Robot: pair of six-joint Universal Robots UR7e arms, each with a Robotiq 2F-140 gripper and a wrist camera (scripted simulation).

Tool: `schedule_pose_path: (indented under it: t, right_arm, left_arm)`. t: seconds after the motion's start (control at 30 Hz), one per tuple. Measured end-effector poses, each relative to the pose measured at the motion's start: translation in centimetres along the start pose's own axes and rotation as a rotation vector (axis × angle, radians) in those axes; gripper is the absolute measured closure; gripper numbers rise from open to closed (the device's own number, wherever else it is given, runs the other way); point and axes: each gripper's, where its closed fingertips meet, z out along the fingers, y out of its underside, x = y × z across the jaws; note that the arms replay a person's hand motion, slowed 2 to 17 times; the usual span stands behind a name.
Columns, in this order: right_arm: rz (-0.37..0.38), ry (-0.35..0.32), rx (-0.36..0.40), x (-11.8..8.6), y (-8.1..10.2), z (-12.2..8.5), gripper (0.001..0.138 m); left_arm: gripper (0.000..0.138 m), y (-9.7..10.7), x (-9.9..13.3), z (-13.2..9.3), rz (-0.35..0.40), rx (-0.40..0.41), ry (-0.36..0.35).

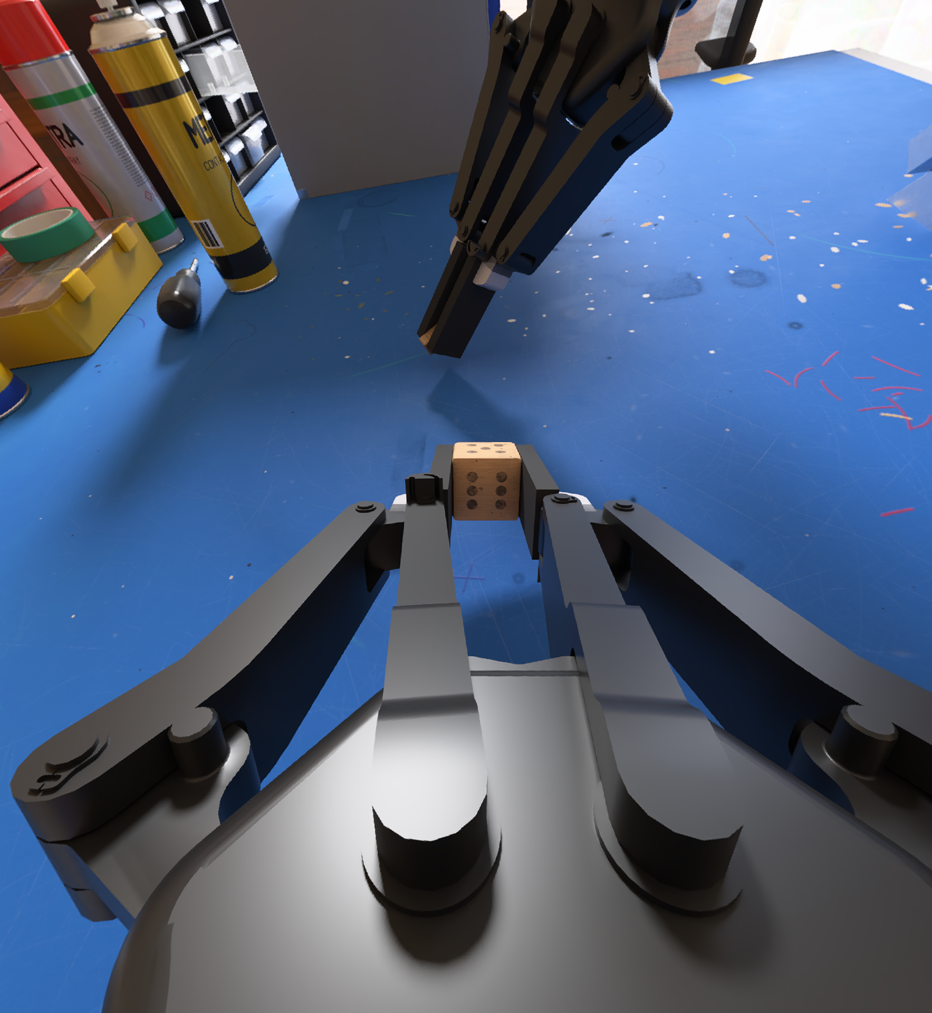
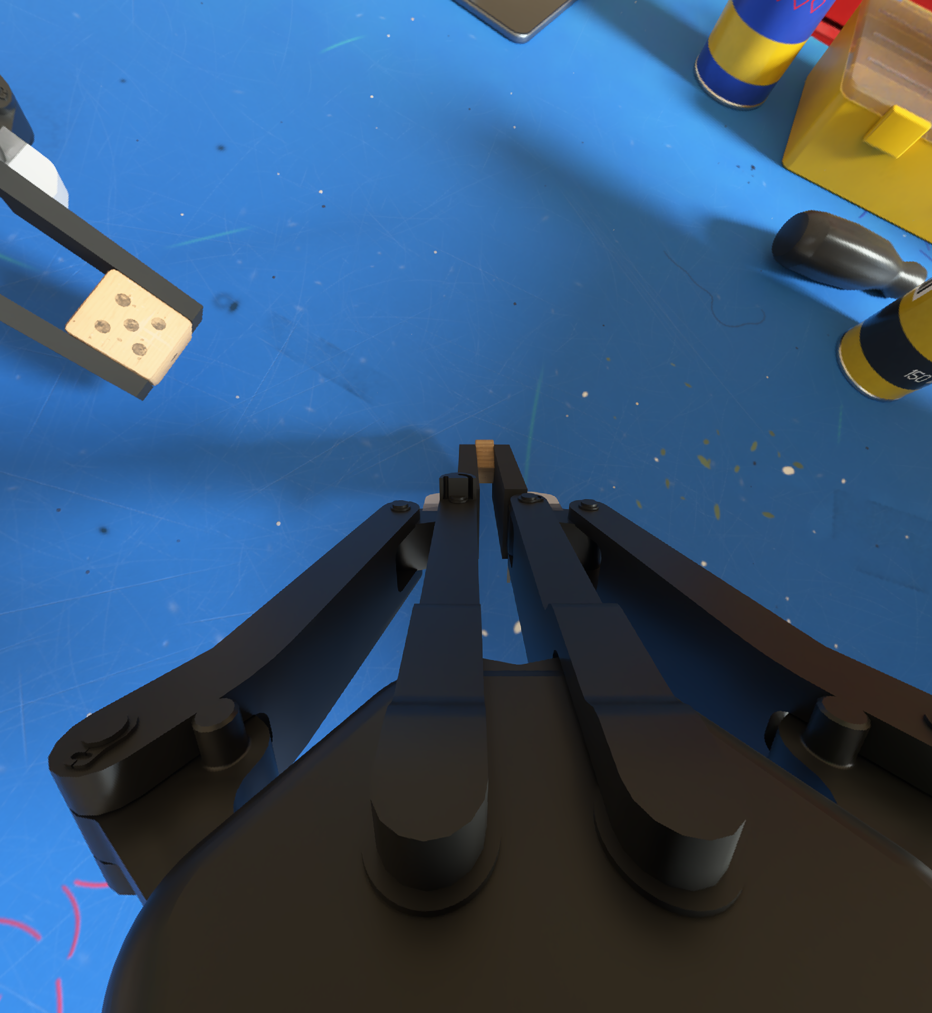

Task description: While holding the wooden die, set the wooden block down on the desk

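Between the two fingers of my left gripper point(image 1: 485, 482) sits the wooden die point(image 1: 485, 481), pinched tight on both sides and held up off the blue desk point(image 1: 672, 383). I can see six dots on the side facing my left camera and five dots on another side from my right camera.

My right gripper point(image 2: 484, 457) has its fingers almost together, squeezing the thin wooden block point(image 2: 484, 454) at the very tips. From the left camera the block pokes out as a small tan corner at the fingertips, and it hangs above the desk with a dark shadow under it. The two grippers are near each other but not touching.

Off to the side I see a yellow box point(image 1: 52, 307) with a green tape roll point(image 1: 44, 233) on top. Just beside it lie a dark tool handle point(image 1: 179, 299) and a yellow spray can point(image 1: 189, 159).
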Motion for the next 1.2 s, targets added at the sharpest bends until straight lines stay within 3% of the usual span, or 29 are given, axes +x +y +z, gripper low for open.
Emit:
schedule_pose_path:
  t: [0.33,1.2]
  right_arm:
    - [-0.028,-0.107,-0.149,-0.1,1.6,-1.4,0.131]
    - [-0.074,-0.185,-0.842,1.8,7.9,-5.3,0.131]
  left_arm:
    - [0.108,-0.1,-0.1,-0.1,-0.008,0.012,0.003]
    - [0.108,-0.3,0.0,-0.3,-0.015,0.025,0.011]
